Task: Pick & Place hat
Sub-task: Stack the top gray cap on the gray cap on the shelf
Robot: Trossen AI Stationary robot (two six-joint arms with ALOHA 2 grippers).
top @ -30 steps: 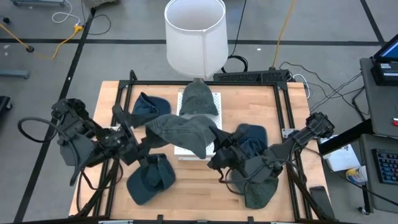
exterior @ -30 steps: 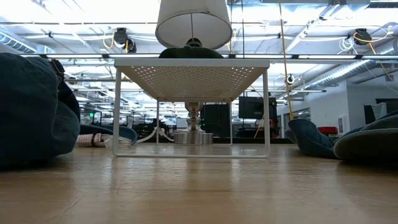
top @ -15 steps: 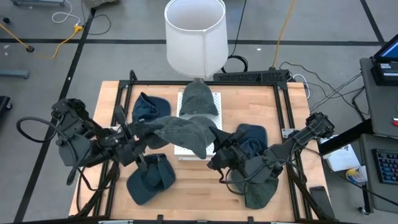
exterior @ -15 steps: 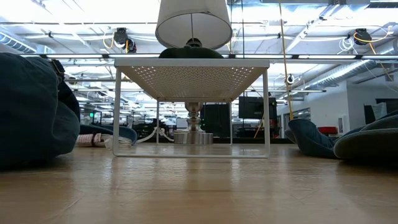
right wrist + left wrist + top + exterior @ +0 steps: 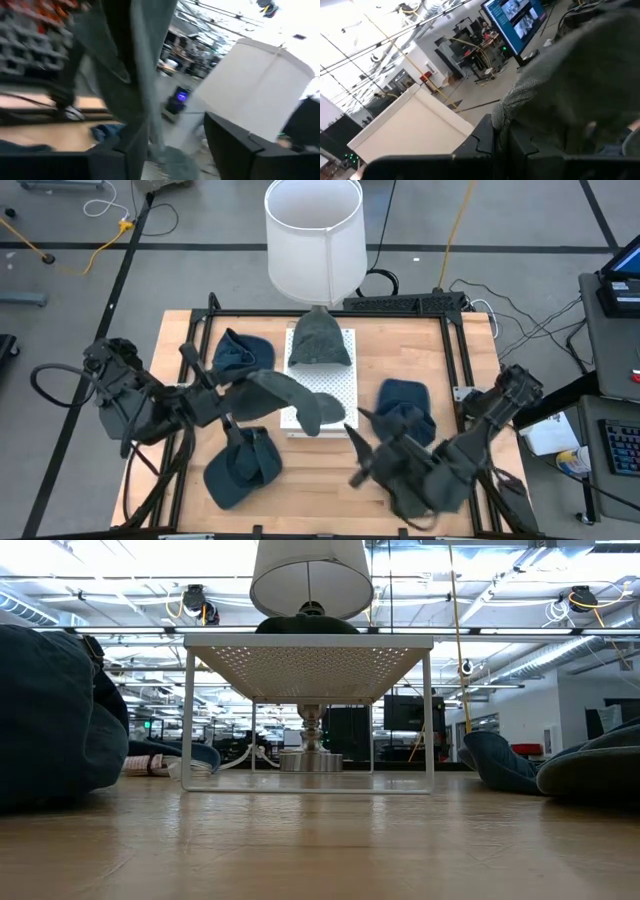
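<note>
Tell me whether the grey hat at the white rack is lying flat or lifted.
Lifted: the left claw is shut on the grey hat, whose far end droops over the white rack. The right claw has let go.

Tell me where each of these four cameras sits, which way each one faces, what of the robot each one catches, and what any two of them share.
High view: overhead, facing straight down on the table; both arms show, the left gripper shut on the grey hat.
Low view: at table-top height, facing level across; no arm shows, only the white rack, the lamp and hats.
Left wrist view: on the left wrist, facing the grey hat; its dark fingers show.
Right wrist view: on the right wrist, facing the lamp; its open dark fingers show.
Shared: high and low both show the lamp and rack.
</note>
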